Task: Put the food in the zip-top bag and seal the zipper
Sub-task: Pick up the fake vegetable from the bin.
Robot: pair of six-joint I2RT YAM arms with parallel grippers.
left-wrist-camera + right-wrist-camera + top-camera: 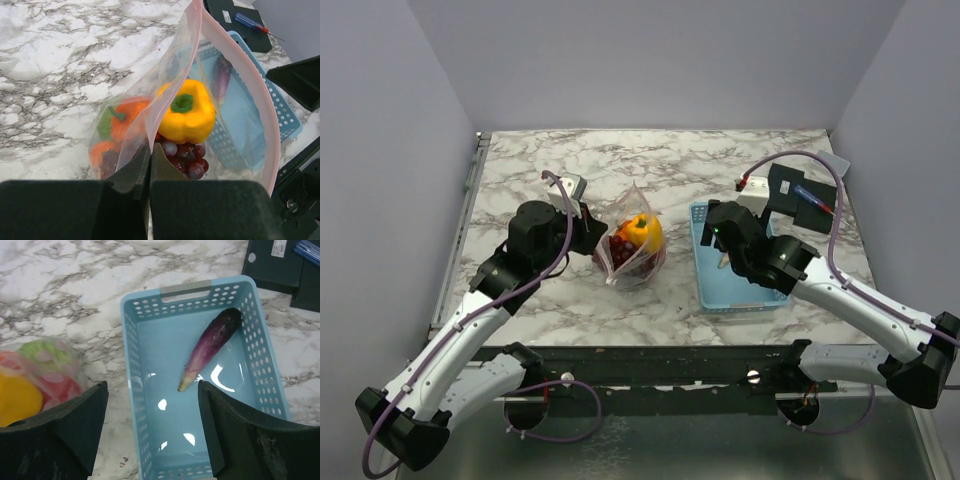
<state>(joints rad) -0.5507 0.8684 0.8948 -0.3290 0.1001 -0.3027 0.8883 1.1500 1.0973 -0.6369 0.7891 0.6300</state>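
— Bagged so far?
— Counting the yellow pepper, grapes and cabbage inside the zip-top bag, just left of the basket.
— Left to do?
— Fetching the eggplant, lying alone inside the basket. Then sealing the zipper, gaping toward the basket.
— Claws?
— Pinching the bag's lip, left of the basket, with the left gripper clamped tight. Hovering above the basket with the right gripper spread wide, holding nothing.
— Progress?
— Probably well past halfway.

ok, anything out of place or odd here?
Only the eggplant: it lies alone in the blue basket, while the rest of the food is in the zip-top bag. The bag's mouth gapes, one edge pinched by the left gripper. Nothing spilled.
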